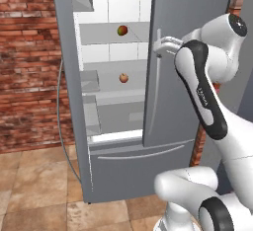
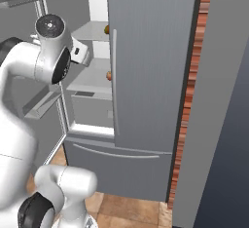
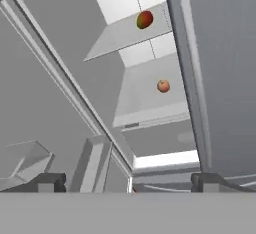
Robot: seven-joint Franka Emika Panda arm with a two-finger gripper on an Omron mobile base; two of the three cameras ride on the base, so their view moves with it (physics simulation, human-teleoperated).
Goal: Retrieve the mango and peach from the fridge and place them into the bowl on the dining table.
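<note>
- The fridge [image 1: 168, 52] was seen with its left door swung open and its right door shut.
- The mango [image 1: 122, 30] was noted on an upper glass shelf [image 1: 99, 33] inside.
- The peach [image 1: 123, 78] was noted on the shelf below, well apart from the mango.
- The gripper [image 3: 127, 180] was recorded released, jaws spread wide and nothing between them, in front of the open compartment.
- 2 fingertips [image 3: 50, 182] were seen low in the hand view, clear of both fruits.
</note>
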